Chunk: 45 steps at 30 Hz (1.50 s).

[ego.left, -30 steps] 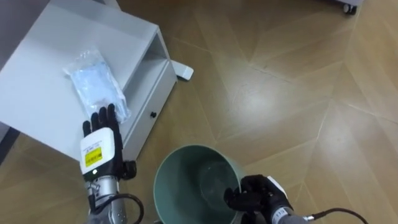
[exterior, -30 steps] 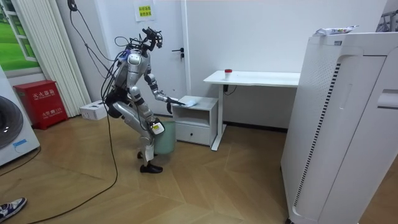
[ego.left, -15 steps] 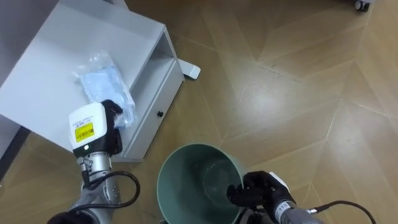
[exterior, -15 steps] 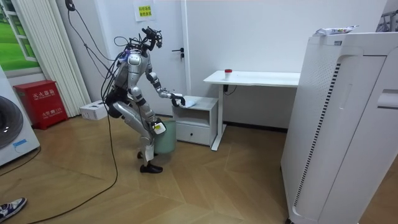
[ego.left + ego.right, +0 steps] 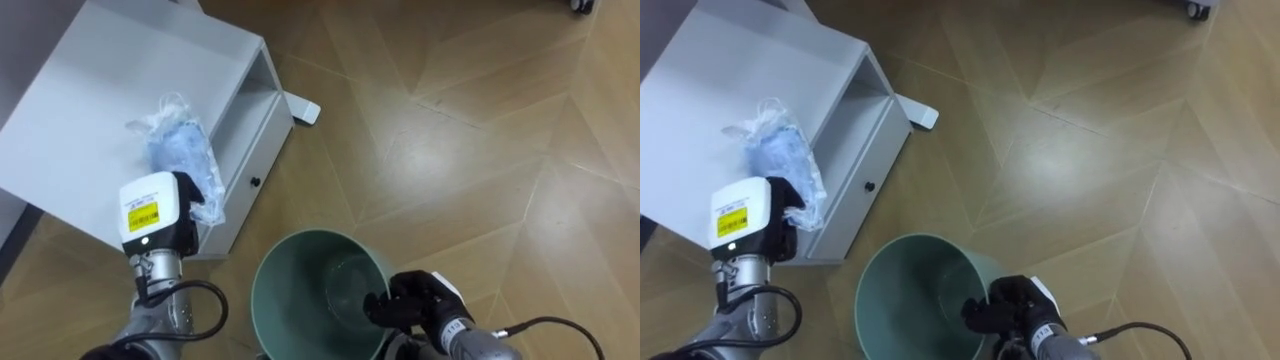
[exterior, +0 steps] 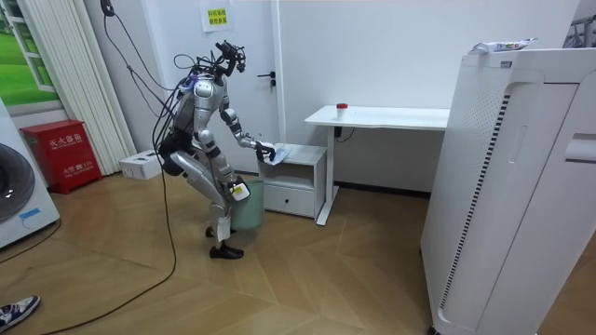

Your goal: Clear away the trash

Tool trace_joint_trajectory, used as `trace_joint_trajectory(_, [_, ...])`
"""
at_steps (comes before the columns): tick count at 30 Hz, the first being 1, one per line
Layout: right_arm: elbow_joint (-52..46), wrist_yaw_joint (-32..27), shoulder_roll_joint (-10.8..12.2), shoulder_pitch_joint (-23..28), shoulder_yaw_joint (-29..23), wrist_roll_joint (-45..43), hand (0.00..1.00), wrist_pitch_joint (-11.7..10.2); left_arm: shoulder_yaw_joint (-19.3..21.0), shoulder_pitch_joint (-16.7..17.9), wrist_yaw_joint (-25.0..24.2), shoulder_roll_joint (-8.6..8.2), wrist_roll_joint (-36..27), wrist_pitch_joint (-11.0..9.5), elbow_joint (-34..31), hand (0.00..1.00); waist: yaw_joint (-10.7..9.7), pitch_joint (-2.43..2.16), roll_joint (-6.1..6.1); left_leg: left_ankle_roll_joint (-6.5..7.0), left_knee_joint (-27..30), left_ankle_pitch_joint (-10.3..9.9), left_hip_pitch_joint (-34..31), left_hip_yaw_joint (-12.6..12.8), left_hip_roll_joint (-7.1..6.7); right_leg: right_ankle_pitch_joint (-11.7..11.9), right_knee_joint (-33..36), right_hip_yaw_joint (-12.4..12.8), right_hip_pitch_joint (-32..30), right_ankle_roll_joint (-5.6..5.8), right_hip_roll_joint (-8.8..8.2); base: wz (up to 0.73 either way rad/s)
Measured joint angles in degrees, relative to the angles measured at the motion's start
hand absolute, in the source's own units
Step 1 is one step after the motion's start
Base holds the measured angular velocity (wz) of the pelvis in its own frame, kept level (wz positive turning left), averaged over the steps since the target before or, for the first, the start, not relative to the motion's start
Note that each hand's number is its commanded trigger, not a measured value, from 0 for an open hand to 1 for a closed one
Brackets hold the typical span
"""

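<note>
Currently the left hand (image 5: 158,215) curls its fingers on the plastic bag (image 5: 183,155), lying on the white cabinet (image 5: 90,100) at 10 o'clock from the green bin (image 5: 300,275), whose rim the right hand (image 5: 418,305) clasps; lifting and dropping remain.

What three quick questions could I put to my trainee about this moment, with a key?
1. True or false: the plastic bag lies inside the green bin.
2. Which hand grips the bin's rim: A left, B right?
3. Fill in: the left hand closes on the bag atop the white ____.
Key: 1 false; 2 B, the right hand; 3 cabinet.
</note>
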Motion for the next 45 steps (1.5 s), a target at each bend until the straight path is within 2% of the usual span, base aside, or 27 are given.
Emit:
trace_joint_trajectory(6, [-2.4, -2.6, -0.6, 0.4, 0.5, -0.3, 1.00, 0.3, 0.1, 1.2, 1.3, -0.32, -0.4, -0.5, -0.2, 1.00, -0.3, 0.00, -0.01, 0.02, -0.2, 0.0, 0.5, 0.3, -0.03, 0.0, 0.2, 0.0, 0.3, 0.02, -0.12, 0.00])
trace_joint_trajectory(9, [-3.6, -4.0, -0.8, 1.1, 0.3, -0.4, 1.00, 0.2, 0.1, 2.4, 2.0, -1.19, -1.7, -1.7, -0.4, 1.00, -0.6, 0.01, -0.05, 0.02, -0.2, 0.0, 1.0, 0.2, -0.05, -0.1, 0.1, 0.0, 0.8, 0.12, -0.13, 0.00])
trace_joint_trajectory(13, [-3.9, -6.0, -0.8, 1.9, 0.3, -0.9, 1.00, -1.4, 0.7, 2.5, 3.3, -2.57, -2.8, -5.4, -0.9, 1.00, -0.8, 0.12, -0.29, 0.01, -0.2, 0.0, 2.6, 0.1, 0.04, -0.3, 0.0, -0.1, 2.6, 0.10, -0.07, 0.01])
trace_joint_trajectory(15, [-4.7, -6.7, -0.9, 2.5, 0.3, -1.8, 1.00, -1.9, 0.7, 3.7, 3.9, -2.65, -3.3, -7.0, -3.2, 1.00, -1.0, 0.09, -0.43, 0.01, -0.6, 0.0, 3.7, 0.2, 0.01, -0.3, -0.2, -0.1, 3.6, 0.12, -0.13, 0.00])
trace_joint_trajectory(17, [-6.8, -7.1, -1.1, 5.1, -0.3, -3.0, 1.00, -2.6, 0.7, 7.3, 5.7, -2.71, -3.2, -9.3, -7.6, 1.00, -1.2, -0.03, -1.23, 0.00, -1.7, 0.0, 6.2, 1.0, 0.09, -0.4, -0.7, 0.5, 5.5, 0.18, -0.01, -0.08])
trace_joint_trajectory(18, [-7.2, -7.1, -1.1, 5.8, -0.6, -3.5, 1.00, -2.9, 0.7, 8.4, 6.2, -2.79, -3.2, -10.0, -8.4, 1.00, -1.3, -0.04, -1.33, 0.00, -2.1, 0.0, 7.1, 1.2, 0.15, -0.4, -1.1, 0.6, 6.2, 0.19, 0.10, -0.15])
trace_joint_trajectory(20, [-8.8, -7.4, -1.0, 8.2, -0.9, -5.4, 1.00, -4.0, 0.6, 12.7, 6.8, -2.98, -3.2, -12.3, -11.1, 1.00, -1.7, -0.13, -1.46, -0.16, -3.8, 0.0, 10.0, 1.3, 0.24, -0.2, -2.9, 0.6, 9.1, 0.34, 0.60, -0.11])
trace_joint_trajectory(23, [-9.2, -7.6, -1.0, 9.5, -2.1, -5.9, 1.00, -4.8, 0.5, 16.7, 6.7, -2.98, -3.2, -13.7, -14.5, 1.00, -1.8, -0.42, -1.62, -0.26, -4.7, 0.1, 11.9, 1.3, 0.66, 0.2, -4.4, 0.4, 11.2, 0.44, 1.22, -0.06])
trace_joint_trajectory(24, [-9.7, -7.6, -1.0, 9.9, -2.4, -6.4, 1.00, -4.8, 0.5, 17.5, 6.6, -2.97, -3.2, -13.9, -15.4, 1.00, -1.7, -0.64, -1.70, -0.26, -4.9, 0.1, 12.0, 1.4, 0.64, 0.2, -4.5, 0.4, 11.4, 0.46, 1.23, 0.00])
trace_joint_trajectory(25, [-10.5, -7.8, -0.9, 10.8, -3.0, -7.0, 1.00, -5.2, 0.4, 19.4, 6.3, -3.03, -3.6, -14.1, -17.0, 1.00, -1.8, -1.31, -1.96, -0.33, -5.5, 0.2, 12.4, 1.5, 0.56, 0.3, -4.9, 0.6, 11.5, 0.52, 1.25, 0.00])
trace_joint_trajectory(27, [-10.7, -7.8, -0.6, 11.7, -3.7, -7.0, 1.00, -5.7, -0.4, 21.6, 5.0, -3.76, -5.3, -14.5, -18.1, 1.00, -1.6, -1.41, -2.10, -0.31, -6.2, 0.3, 14.1, 1.7, 0.44, 0.3, -5.1, 0.5, 12.9, 0.61, 1.24, -0.02])
trace_joint_trajectory(28, [-10.8, -7.7, -0.3, 12.6, -4.0, -7.0, 1.00, -6.1, -0.8, 23.1, 3.9, -4.29, -5.6, -14.7, -18.2, 1.00, -1.3, -2.12, -2.52, -0.30, -6.7, 0.2, 15.0, 2.1, 0.38, 0.2, -5.3, 0.7, 13.5, 0.71, 1.37, -0.12])
trace_joint_trajectory(29, [-10.8, -7.4, -0.1, 13.0, -4.1, -6.8, 1.00, -6.6, -1.2, 23.9, 2.6, -4.79, -5.6, -14.9, -18.2, 1.00, -0.8, -2.38, -2.79, -0.29, -7.1, 0.2, 15.9, 2.5, 0.29, 0.2, -5.9, 0.6, 14.3, 0.70, 1.32, -0.14])
trace_joint_trajectory(32, [-10.6, -6.8, 0.6, 13.7, -4.3, -7.5, 1.00, -7.6, -2.9, 25.1, -0.5, -6.12, -5.7, -15.5, -18.2, 1.00, -0.3, -2.56, -2.84, -0.28, -8.0, 0.2, 18.0, 2.7, 0.19, 0.1, -6.4, 0.9, 16.1, 0.80, 1.42, -0.02])
trace_joint_trajectory(35, [-10.6, -5.7, 1.9, 13.7, -4.5, -9.1, 1.00, -7.8, -3.6, 26.2, -4.3, -7.60, -6.0, -15.6, -18.2, 1.00, -0.2, -2.61, -2.79, -0.27, -8.4, 0.2, 18.9, 2.9, 0.31, 0.5, -7.2, 1.6, 16.9, 1.10, 2.02, -0.10])
trace_joint_trajectory(38, [-10.6, -4.9, 2.4, 13.7, -4.3, -8.4, 1.00, -7.8, -5.7, 27.1, -8.0, -8.71, -7.9, -15.7, -18.8, 1.00, 0.8, -2.77, -2.73, -0.27, -8.4, 0.2, 19.1, 3.0, 0.58, 1.2, -8.1, 1.3, 17.3, 0.91, 2.07, -0.10])
trace_joint_trajectory(45, [-10.6, -3.7, 2.7, 13.7, -4.1, -6.5, 1.00, -8.9, -7.2, 29.0, -14.1, -9.78, -12.6, -16.4, -18.8, 1.00, 1.7, -2.92, -2.80, -0.30, -8.9, 0.3, 19.9, 3.0, 1.01, 1.4, -8.8, 1.0, 18.4, 0.92, 2.14, 0.00])
